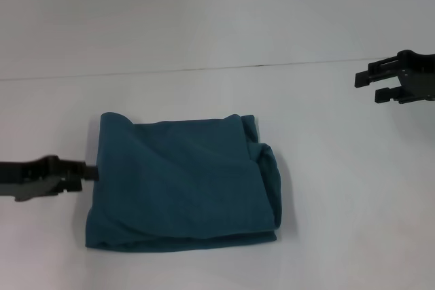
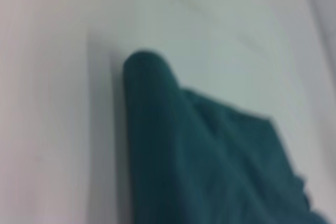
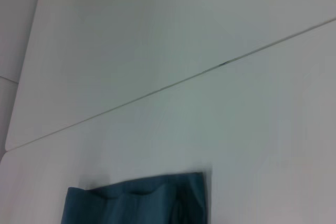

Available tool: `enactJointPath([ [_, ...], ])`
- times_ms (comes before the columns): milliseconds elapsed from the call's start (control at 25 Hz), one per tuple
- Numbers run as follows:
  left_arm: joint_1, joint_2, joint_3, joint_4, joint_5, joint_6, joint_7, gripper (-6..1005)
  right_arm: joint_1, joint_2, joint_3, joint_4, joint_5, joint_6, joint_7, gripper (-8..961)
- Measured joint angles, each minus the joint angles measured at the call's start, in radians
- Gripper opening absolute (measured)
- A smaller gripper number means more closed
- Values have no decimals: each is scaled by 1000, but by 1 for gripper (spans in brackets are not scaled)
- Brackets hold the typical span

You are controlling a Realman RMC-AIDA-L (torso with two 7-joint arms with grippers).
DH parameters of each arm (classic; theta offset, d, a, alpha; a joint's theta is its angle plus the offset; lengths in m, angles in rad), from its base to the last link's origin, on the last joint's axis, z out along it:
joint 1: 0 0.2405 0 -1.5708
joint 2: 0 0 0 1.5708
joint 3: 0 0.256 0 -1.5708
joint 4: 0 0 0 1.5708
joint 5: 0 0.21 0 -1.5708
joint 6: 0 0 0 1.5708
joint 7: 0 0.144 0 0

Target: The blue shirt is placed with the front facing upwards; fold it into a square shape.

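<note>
though folded, blue shirt [image 1: 180, 185] beside left fingers [image 1: 85, 172]

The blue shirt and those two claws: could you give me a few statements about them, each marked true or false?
1. The blue shirt lies folded into a rough square. True.
2. The right gripper is holding the shirt. False: it is apart from it, with fingers open.
3. The left gripper is at the shirt's left edge. True.
4. The shirt's chest print is showing. False: only plain blue fabric shows.
5. The shirt lies on a dark table. False: the table is white.
</note>
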Motion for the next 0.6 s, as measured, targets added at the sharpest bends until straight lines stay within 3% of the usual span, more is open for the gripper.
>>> enactJointPath([
  [120, 13, -4, -52, -14, -65, 15, -1, 386, -1, 0, 0, 0, 0, 2, 0, 650],
  [360, 5, 0, -57, -131, -119, 15, 33, 627, -2, 1, 0, 0, 0, 3, -8, 650],
  [600, 5, 1, -57, -142, -147, 79, 144, 835, -4, 4, 0, 0, 0, -5, -38, 651],
])
